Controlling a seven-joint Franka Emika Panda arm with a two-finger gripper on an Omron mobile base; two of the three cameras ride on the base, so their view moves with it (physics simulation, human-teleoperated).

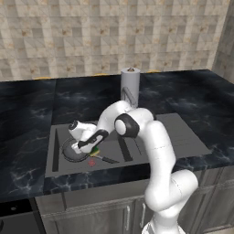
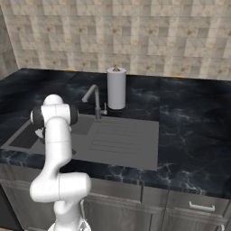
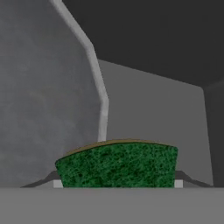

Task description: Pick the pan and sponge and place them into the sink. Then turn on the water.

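Sponge, small rectangular block with green scouring face and a thin yellow edge (image 3: 117, 165), sits between the claw (image 1: 91, 148) tips, low inside the matte grey rectangular sink basin (image 1: 137, 157). Fingers flank both ends of it; whether they press it or have let go, I cannot tell. Round shallow dark grey frying pan (image 1: 73, 153) lies in the basin just beside the sponge, its long handle pointing roughly to the right, near the red drain spot (image 1: 92, 162). Judgement: sponge is light, soft, compressible, best pinched across its short sides. Grey angular faucet (image 2: 93, 99) stands dry beside the pale upright cylinder (image 2: 116, 88) on the black marbled table (image 2: 189, 131).
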